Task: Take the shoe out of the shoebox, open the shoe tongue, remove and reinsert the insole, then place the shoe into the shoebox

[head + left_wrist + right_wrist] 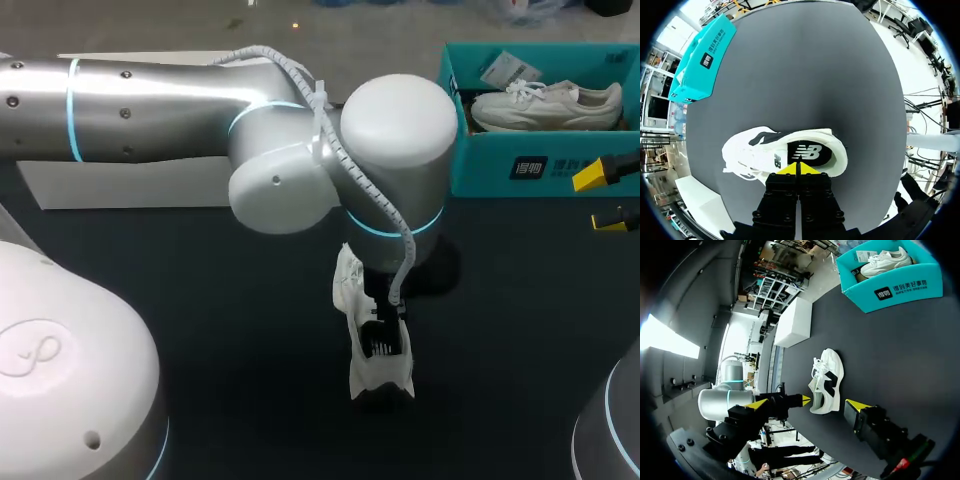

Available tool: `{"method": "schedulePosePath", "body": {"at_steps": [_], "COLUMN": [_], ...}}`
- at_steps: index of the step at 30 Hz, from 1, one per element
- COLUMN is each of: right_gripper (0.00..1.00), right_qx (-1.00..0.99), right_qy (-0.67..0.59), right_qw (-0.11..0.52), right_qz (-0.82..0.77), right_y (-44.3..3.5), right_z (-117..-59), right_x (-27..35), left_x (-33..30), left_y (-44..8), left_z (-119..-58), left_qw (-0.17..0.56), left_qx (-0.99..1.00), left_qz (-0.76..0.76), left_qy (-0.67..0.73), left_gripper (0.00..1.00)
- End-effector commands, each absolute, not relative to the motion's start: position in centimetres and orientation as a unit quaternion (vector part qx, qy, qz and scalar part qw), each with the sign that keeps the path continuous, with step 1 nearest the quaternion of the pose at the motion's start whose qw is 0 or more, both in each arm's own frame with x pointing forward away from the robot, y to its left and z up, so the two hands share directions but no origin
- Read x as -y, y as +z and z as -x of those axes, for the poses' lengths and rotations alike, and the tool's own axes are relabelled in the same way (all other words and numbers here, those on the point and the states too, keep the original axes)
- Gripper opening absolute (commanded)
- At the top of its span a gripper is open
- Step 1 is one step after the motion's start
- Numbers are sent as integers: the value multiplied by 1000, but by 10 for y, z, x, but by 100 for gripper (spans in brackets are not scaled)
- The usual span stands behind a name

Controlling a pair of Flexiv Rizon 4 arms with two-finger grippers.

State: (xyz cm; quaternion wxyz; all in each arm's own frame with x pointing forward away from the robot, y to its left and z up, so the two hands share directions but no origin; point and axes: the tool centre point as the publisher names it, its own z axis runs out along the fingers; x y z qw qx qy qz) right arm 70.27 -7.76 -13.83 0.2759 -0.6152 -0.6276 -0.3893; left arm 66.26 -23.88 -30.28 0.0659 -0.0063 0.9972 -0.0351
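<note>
White against the dark worktop [200, 300], the shoe [372, 378] is held out of its box above the middle of the surface, well apart from the teal shoebox [490, 165] at the far right corner. The left arm [150, 110] sweeps in from the side and bends down over the shoe, its left claw [380, 340] set directly on top of it.

Seen from that wrist, the left claw [797, 170] is clenched, its two yellow tips pressed together at the near rim of the shoe's [755, 152] opening. Whether any of the collar is pinched between them cannot be told. The black insole [807, 152] shows inside the opening just ahead of the tips, and the laces trail off to one side. The shoebox [702, 60] sits far ahead across the worktop [815, 75].

The right claw [603, 198] hangs at the right edge, just in front of the shoebox, with its fingers spread wide. From its own wrist the right claw [829, 404] is released and holds nothing; the shoe [826, 382] hangs from the left claw ahead of the gap between the fingers, apart from both.

A second shoe [545, 105], pale with white laces, lies inside the open shoebox [900, 287]. A white box [120, 185] stands at the far left of the worktop, partly behind the left arm.
</note>
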Motion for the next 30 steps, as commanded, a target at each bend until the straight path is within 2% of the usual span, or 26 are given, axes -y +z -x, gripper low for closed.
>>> {"method": "schedulePosePath", "body": {"at_steps": [1, 11, 15, 26, 27, 28, 29, 30], "right_gripper": [100, 100, 100, 100, 100, 100, 100, 100], "right_qx": [628, 628, 628, 628, 628, 628, 628, 628], "right_qy": [-389, -389, -389, -389, -389, -389, -389, -389], "right_qw": [276, 276, 276, 276, 276, 276, 276, 276], "right_qz": [616, 616, 616, 616, 616, 616, 616, 616], "right_y": [-139, -139, -139, -139, -139, -139, -139, -139], "right_z": [-702, -702, -702, -702, -702, -702, -702, -702], "right_x": [77, 77, 77, 77, 77, 77, 77, 77], "left_x": [233, 233, 228, 226, 227, 227, 228, 228], "left_y": [-302, -302, -303, -306, -306, -306, -306, -306], "left_z": [-662, -662, -655, -637, -635, -633, -632, -631], "left_qw": [67, 67, 52, 72, 70, 69, 68, 69], "left_qx": [-996, -996, -997, -988, -987, -987, -986, -985], "left_qz": [6, 6, 38, 110, 115, 120, 125, 132], "left_qy": [-53, -53, -46, -80, -84, -87, -88, -89], "left_gripper": [0, 0, 0, 0, 29, 44, 47, 68]}}
